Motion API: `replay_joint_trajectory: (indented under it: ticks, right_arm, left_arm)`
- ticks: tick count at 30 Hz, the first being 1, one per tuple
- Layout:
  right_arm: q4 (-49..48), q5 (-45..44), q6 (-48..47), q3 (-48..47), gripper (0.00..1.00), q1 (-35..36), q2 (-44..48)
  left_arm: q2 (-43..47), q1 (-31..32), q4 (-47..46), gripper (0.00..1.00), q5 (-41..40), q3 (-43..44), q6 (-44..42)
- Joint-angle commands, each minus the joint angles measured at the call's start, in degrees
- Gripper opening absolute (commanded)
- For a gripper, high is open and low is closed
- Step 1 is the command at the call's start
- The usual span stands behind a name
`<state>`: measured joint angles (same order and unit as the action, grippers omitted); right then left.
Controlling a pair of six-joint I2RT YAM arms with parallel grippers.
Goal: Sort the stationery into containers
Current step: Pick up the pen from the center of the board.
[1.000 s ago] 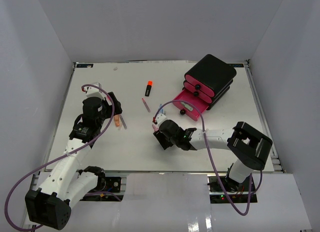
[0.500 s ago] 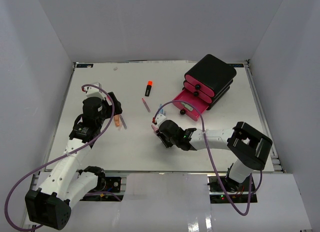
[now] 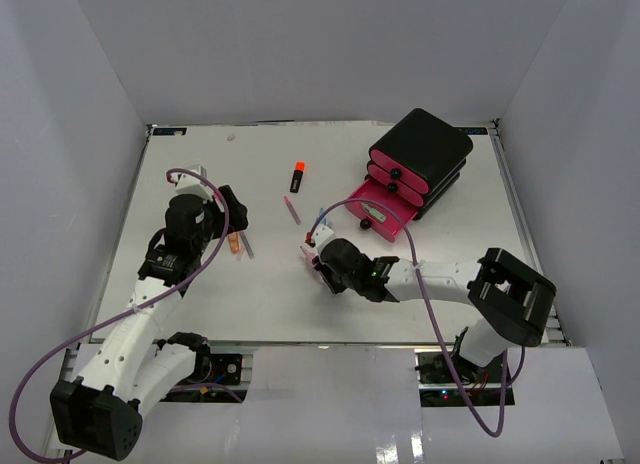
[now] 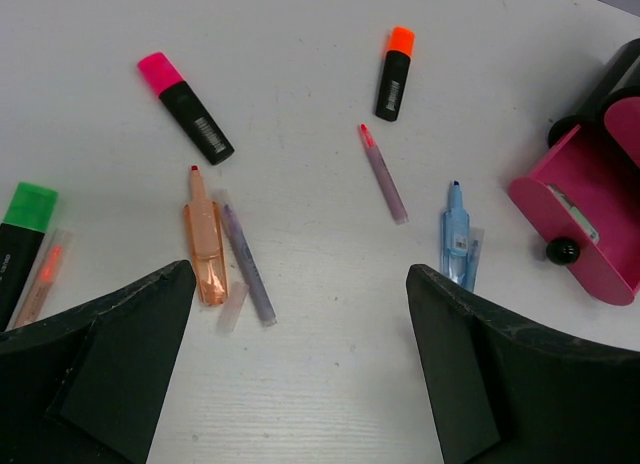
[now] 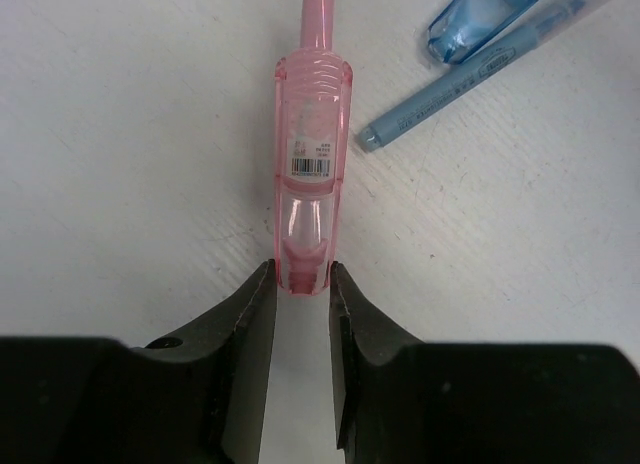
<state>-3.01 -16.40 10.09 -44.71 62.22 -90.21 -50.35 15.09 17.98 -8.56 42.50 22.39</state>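
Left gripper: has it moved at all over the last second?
No. In the top view the left gripper sits at the same spot next to the orange pen, and its jaws stay wide open.

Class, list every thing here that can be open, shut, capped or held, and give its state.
Bottom drawer, pulled open.
Middle drawer, shut.
Top drawer, shut.
Left gripper, open, empty.
Right gripper, closed on the pink pen at its end.
Pink pen, just off the table, gripped.
Orange-capped highlighter, cap on.
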Motion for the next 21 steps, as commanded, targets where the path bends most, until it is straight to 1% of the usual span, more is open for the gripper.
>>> replay_joint_trajectory:
  ticks: [1,2,4,12,15,21]
  right_arm:
    - [-1.91,-1.61,-0.16,0.06,0.19,0.63,5.22]
    - [-2.18,-1.87,-0.24,0.06,0.19,0.71,6.01]
    - [-3.58,-2.05,-0.33,0.41,0.19,0.8,8.64]
    - [-10.43,-4.25,-2.26,1.55,0.19,1.24,17.43]
    - [-12.72,-3.99,-2.96,1.64,0.19,1.33,19.72]
    - [-13.43,-2.67,-4.46,1.2,0.19,1.24,21.04]
  left_arm:
    - [2.35,-0.33,0.56,0.98,4.33,-0.58,1.86]
    - [2.88,-0.41,0.92,0.98,6.6,-0.4,2.56]
    - [4.81,-0.41,1.88,0.98,8.46,0.03,4.58]
    - [8.77,-0.41,2.85,0.98,24.97,0.48,11.53]
    - [9.04,-0.41,2.59,0.98,28.76,0.39,13.2]
    - [8.25,-0.33,0.05,0.98,33.51,-0.22,16.27]
